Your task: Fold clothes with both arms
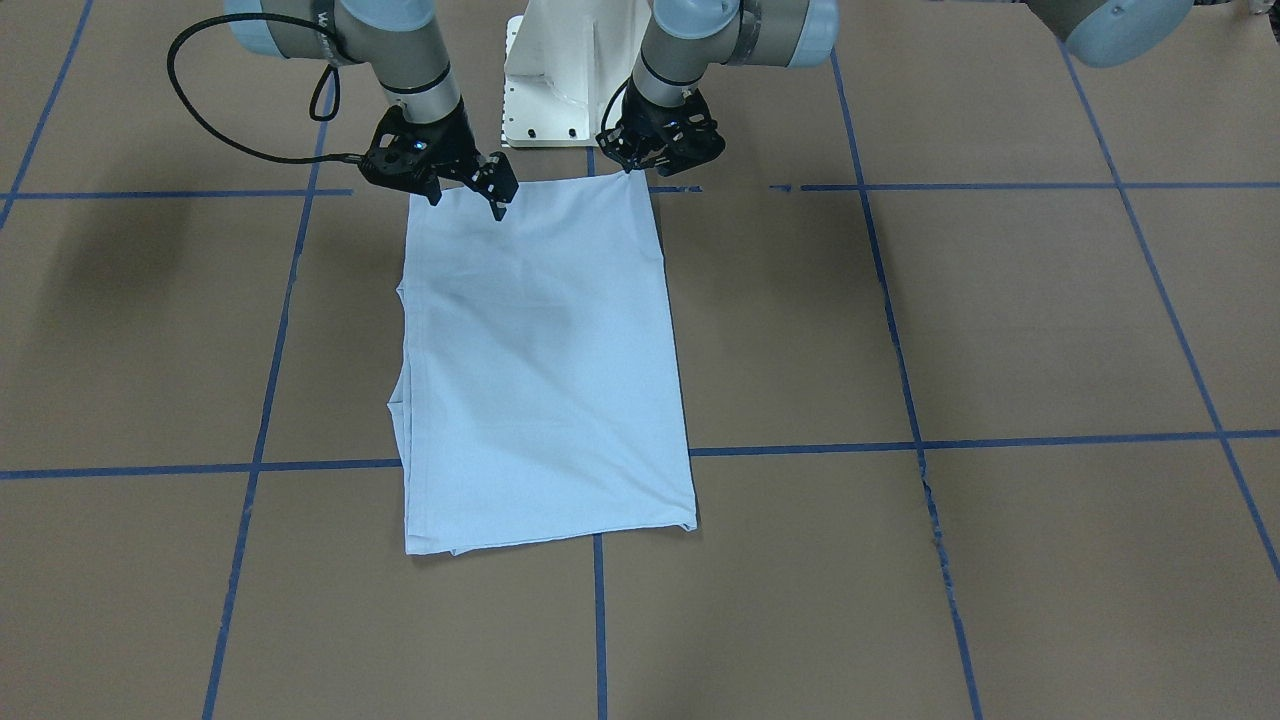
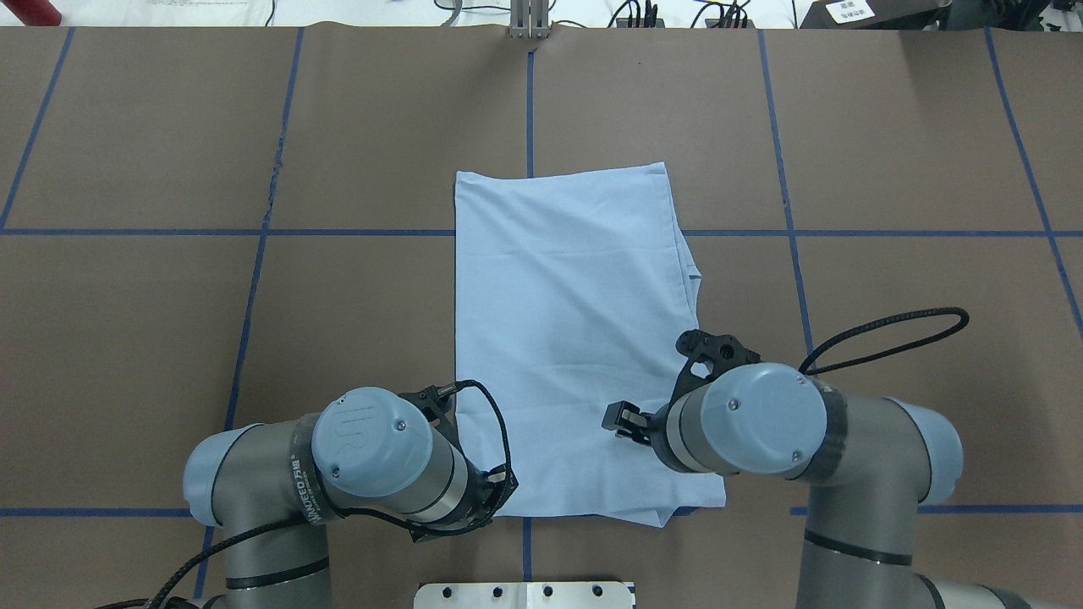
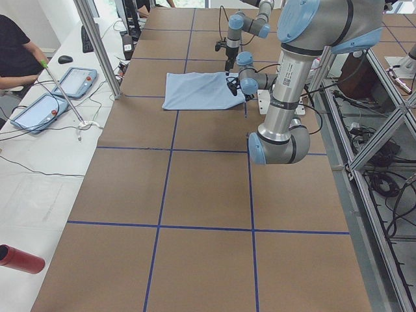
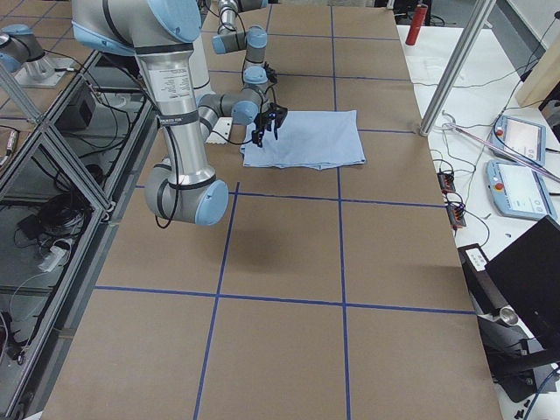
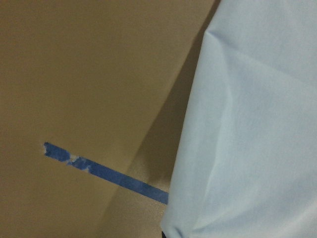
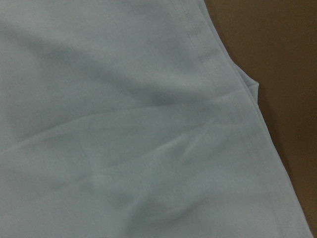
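The folded light blue T-shirt point(image 1: 540, 370) lies mid-width on the tabletop, one short end toward the robot-side edge. At that end the left pincer point(image 1: 628, 165) looks pinched on one corner, while the right pincer point(image 1: 467, 200) hangs spread over the other, gripping nothing. If the left lifts alone, the fold would likely skew. The right could also catch only the top layer, letting the stacked layers slide apart.

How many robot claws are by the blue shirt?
2. The left gripper is at the T-shirt's corner nearest the robot; the right gripper hangs open over the other near corner. None seem hidden.
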Robot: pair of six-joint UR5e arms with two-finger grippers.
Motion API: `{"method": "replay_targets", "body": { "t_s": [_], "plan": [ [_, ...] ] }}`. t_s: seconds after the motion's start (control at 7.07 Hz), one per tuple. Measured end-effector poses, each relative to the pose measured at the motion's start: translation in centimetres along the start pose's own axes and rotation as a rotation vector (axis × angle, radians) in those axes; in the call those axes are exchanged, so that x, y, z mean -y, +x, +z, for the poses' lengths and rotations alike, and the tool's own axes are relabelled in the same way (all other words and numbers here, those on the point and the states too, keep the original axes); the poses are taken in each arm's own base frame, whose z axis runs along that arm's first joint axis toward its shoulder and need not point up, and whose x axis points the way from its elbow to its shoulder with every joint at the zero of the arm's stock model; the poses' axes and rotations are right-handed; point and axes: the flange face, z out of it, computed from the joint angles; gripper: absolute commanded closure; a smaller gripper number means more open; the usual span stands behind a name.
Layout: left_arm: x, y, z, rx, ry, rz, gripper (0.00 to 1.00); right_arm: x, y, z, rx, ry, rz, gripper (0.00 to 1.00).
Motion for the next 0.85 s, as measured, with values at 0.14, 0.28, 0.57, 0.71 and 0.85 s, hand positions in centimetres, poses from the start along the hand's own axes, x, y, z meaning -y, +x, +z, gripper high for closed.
{"method": "replay_targets", "body": {
  "t_s": [0.14,0.28,0.57,0.71,0.85],
  "plan": [
    [-0.2,0.2,-0.1,-0.003,-0.003,0.003,1.00,-1.8,0.6,1.0,-0.012,0.013,0.032,0.00],
    [-0.3,0.3,-0.2,-0.005,-0.005,0.005,1.00,-3.0,1.5,2.0,-0.030,0.027,0.043,0.00],
    [-0.6,0.7,-0.4,-0.012,-0.009,0.008,1.00,-3.6,2.6,2.8,-0.050,0.037,0.044,0.00],
    [-0.7,0.8,-0.4,-0.015,-0.010,0.009,1.00,-3.6,2.8,2.9,-0.054,0.038,0.044,0.00],
    [-0.7,0.8,-0.5,-0.016,-0.010,0.009,1.00,-3.7,3.0,3.1,-0.060,0.039,0.043,0.00]
  ]
}}
